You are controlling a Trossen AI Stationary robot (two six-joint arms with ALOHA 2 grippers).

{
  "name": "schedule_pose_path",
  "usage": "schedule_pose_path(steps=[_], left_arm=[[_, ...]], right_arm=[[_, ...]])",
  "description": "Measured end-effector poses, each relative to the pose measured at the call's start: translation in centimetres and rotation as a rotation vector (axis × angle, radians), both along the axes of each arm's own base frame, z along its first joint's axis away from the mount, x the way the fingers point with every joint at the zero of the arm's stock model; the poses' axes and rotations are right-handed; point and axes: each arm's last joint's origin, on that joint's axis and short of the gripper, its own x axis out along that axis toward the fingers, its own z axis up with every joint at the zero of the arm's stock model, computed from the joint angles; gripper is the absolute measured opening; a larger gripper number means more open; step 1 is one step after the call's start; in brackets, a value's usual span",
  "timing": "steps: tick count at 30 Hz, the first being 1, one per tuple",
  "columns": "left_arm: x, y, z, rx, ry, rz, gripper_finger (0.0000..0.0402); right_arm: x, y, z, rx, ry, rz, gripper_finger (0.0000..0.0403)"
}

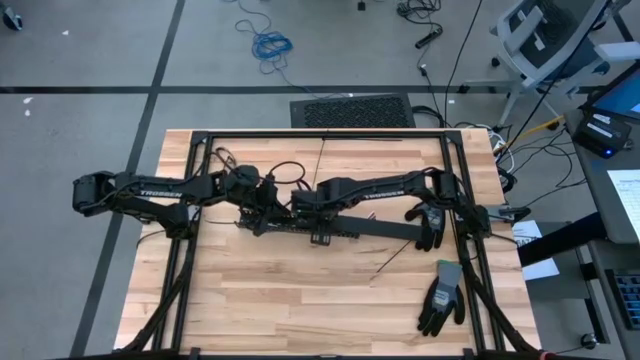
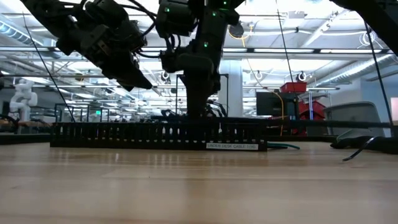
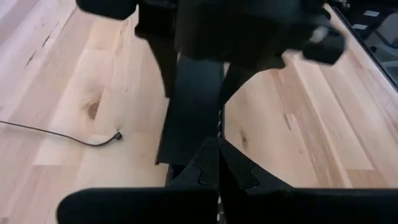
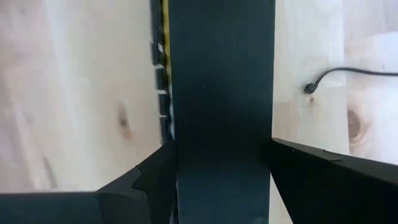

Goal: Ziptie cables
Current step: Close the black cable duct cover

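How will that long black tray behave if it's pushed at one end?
Likely stiff: the black tray lies dead straight on the table. Being long, it would probably pivot rather than slide straight. Sitting flat, it shouldn't roll.

Materials and finishes
Table [image 1: 300, 290]: pale wood planks, knotted, smooth satin. Cable tray [image 4: 221, 93]: black, matt, plastic-looking. Gloves [image 1: 441, 297]: grey knit cloth, dark coated palms.

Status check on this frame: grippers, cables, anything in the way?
Left gripper shut above black cable tray. Right gripper straddles the tray, jaws closed on it. Cables barely visible along tray edge. Gloves lie aside.
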Motion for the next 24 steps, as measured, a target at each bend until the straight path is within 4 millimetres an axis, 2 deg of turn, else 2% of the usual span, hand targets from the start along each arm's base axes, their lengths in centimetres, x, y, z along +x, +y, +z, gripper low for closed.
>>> schedule_pose_path(steps=[6, 10, 17, 24], left_arm=[[0.0, 0.1, 0.0, 0.011, 0.003, 0.016, 0.0], [0.0, 0.1, 0.0, 0.011, 0.003, 0.016, 0.0], [0.0, 0.1, 0.0, 0.026, 0.007, 0.04, 0.0], [0.0, 0.2, 0.0, 0.034, 0.009, 0.053, 0.0]], right_arm=[[0.1, 0.1, 1.5, 0.041, -0.01, 0.011, 0.0201], [-0.1, 0.7, 1.6, 0.096, 0.017, 0.024, 0.0201], [0.0, 2.2, 1.5, 0.094, 0.015, 0.056, 0.0201], [0.0, 1.8, 1.4, 0.012, 0.018, 0.034, 0.0201]])
